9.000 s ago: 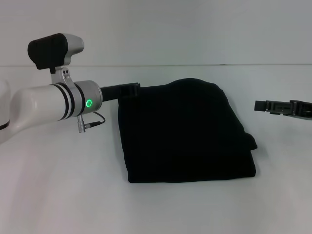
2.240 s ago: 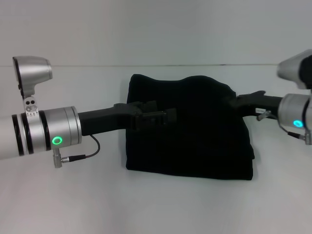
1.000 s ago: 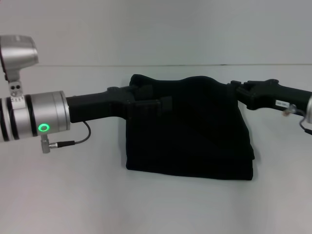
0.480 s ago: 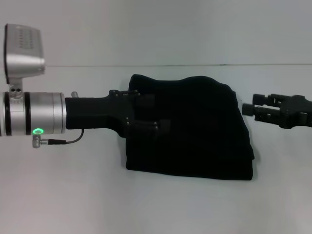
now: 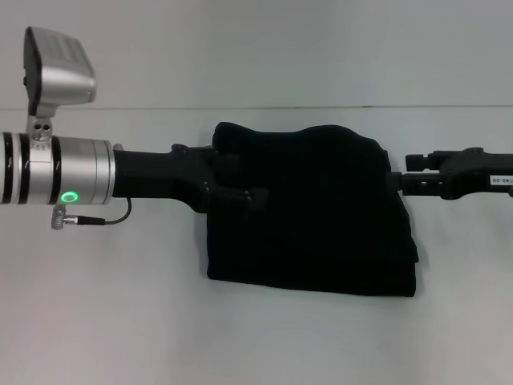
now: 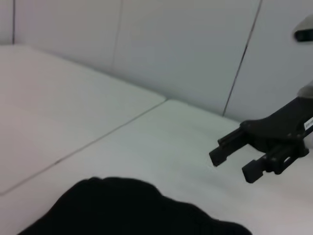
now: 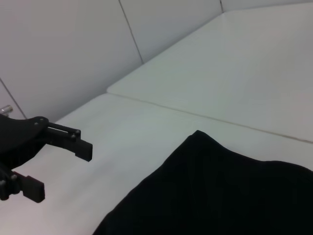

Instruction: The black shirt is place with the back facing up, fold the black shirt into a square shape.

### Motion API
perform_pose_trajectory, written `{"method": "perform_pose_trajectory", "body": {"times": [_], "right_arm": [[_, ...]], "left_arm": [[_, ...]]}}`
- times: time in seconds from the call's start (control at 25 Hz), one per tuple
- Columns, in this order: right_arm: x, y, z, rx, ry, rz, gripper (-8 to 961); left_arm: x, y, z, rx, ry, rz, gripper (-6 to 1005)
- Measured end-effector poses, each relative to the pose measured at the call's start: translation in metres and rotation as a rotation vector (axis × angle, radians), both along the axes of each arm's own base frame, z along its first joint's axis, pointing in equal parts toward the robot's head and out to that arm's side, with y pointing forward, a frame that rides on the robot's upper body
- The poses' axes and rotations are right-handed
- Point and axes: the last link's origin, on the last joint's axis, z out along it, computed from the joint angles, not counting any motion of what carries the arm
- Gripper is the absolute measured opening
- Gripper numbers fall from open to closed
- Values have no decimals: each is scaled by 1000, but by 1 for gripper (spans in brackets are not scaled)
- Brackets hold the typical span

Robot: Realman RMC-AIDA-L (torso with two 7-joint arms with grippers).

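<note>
Shirt (image 5: 313, 208) folded, both end effectors open nearby

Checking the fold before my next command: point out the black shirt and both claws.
black shirt (image 5: 321, 216): head view, middle of folded fabric.
left claw (image 5: 240, 178): head view, between its fingertips.
right claw (image 6: 234, 159): left wrist view, between its fingertips.

White worktop (image 5: 120, 321), seam lines across its surface; the black shirt (image 5: 321, 216) lies folded on it, roughly mid-surface.
</note>
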Motion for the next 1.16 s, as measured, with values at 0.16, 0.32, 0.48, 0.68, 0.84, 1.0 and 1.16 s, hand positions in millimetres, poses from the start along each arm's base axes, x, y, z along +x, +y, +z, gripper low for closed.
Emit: {"method": "perform_pose_trajectory", "body": {"times": [0.16,0.32,0.48,0.68,0.84,1.0,1.16], "right_arm": [[-4,4,-3,1,-12,7,733],[-5,5,-3,1,-13,11,731],[-5,5,-4,0,-14,12,728],[-5,4,-6,-6,-21,18,722],[-4,4,-9,-22,-49,21,718],[-4,5,-11,-13,-51,16,718],[-4,5,-12,-9,-50,14,718]], "left_arm": [[-3,0,-4,-2,14,25,873],[-4,-1,-5,-4,11,30,873],[-4,-1,-6,-8,7,32,873],[-4,-2,-6,-11,6,31,873],[-4,-2,-6,-12,9,32,873],[-4,-2,-6,-12,3,34,873],[-4,-2,-6,-12,3,35,873]]}}
